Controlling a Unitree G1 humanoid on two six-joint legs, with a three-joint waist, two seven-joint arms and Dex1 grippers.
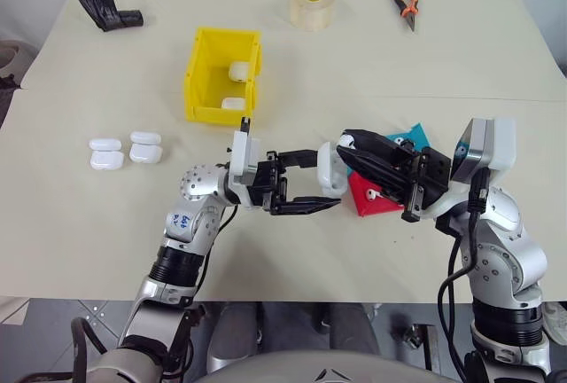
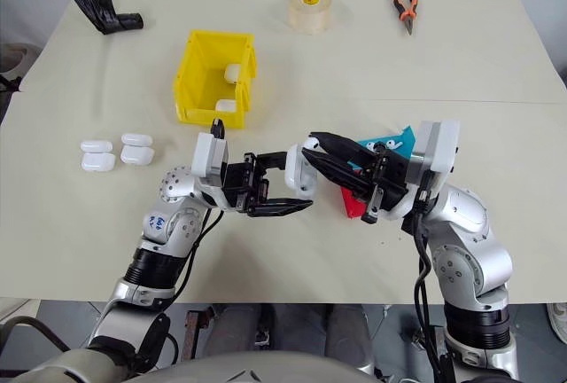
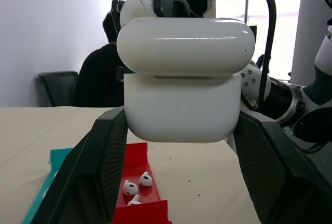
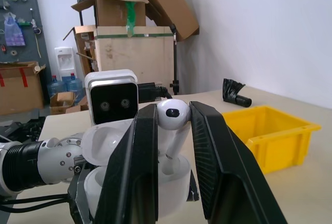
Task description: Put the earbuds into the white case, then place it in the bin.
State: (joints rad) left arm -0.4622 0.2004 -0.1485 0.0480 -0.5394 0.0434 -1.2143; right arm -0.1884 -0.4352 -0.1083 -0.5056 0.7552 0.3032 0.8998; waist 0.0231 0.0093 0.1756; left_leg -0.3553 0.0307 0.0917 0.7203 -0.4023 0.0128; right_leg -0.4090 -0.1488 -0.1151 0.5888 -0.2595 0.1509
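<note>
One bud: pinched in right fingers, stem over open case.
Case: clamped in left fingers, above bench.
Risk: stem misses socket, bud drops.
Bin: far, waiting.

1. No text, brand or number is showing clearly enough to be read on any thing.
2. The tape roll is carrying a small yellow label on its core, but its print is staying too small to read.
</note>
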